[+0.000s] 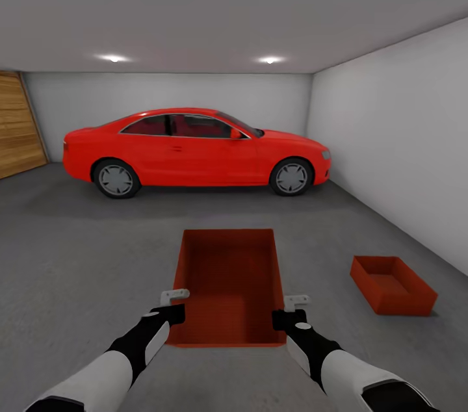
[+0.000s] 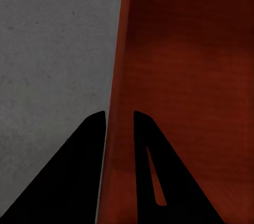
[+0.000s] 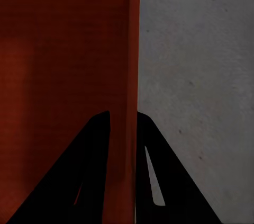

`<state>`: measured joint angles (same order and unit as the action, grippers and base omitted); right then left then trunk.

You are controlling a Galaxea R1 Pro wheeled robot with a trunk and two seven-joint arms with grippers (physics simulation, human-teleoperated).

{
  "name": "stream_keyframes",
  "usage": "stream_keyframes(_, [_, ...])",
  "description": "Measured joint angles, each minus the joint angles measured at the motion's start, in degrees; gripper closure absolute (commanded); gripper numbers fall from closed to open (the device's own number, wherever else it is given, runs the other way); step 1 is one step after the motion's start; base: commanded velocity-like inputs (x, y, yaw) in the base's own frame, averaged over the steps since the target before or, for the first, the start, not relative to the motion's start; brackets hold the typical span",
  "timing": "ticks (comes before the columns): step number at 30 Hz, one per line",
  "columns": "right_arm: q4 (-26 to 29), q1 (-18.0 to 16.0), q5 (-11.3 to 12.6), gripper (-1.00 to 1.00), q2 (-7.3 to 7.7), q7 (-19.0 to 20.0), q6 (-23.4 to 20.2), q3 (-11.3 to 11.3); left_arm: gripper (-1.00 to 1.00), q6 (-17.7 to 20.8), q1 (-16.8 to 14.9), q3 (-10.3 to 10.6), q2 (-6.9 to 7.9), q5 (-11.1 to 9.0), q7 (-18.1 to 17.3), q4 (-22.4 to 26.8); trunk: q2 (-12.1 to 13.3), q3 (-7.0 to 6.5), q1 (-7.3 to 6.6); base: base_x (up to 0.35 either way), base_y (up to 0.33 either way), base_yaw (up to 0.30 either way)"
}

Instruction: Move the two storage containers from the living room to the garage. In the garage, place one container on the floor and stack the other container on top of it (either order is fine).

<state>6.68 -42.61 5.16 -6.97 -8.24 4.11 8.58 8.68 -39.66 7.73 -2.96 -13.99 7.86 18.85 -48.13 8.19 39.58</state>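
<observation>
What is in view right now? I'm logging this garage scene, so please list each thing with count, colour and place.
Held storage container: one, red-orange, open-topped, gripped by both side walls directly ahead of the robot.
Second storage container: one, red-orange, on the floor to the right, near the right wall.
Car: one, red, parked side-on by the back wall.
Wooden door: one, slatted, brown, far left.
Ceiling lights: two, white, overhead.
Floor: dark grey concrete.
Left gripper: black fingers clamped on the held container's left wall.
Right gripper: black fingers clamped on its right wall.
</observation>
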Motion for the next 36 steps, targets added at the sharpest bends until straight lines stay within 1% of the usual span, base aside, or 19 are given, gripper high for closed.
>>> stream_keyframes(36, [0.01,0.00,0.01,1.00,0.00,-0.03,-0.09,0.06,1.00,0.03,0.00,-0.01,0.00,-0.03,0.00,-0.05,0.00,0.00,0.00,0.320,0.000,0.000])
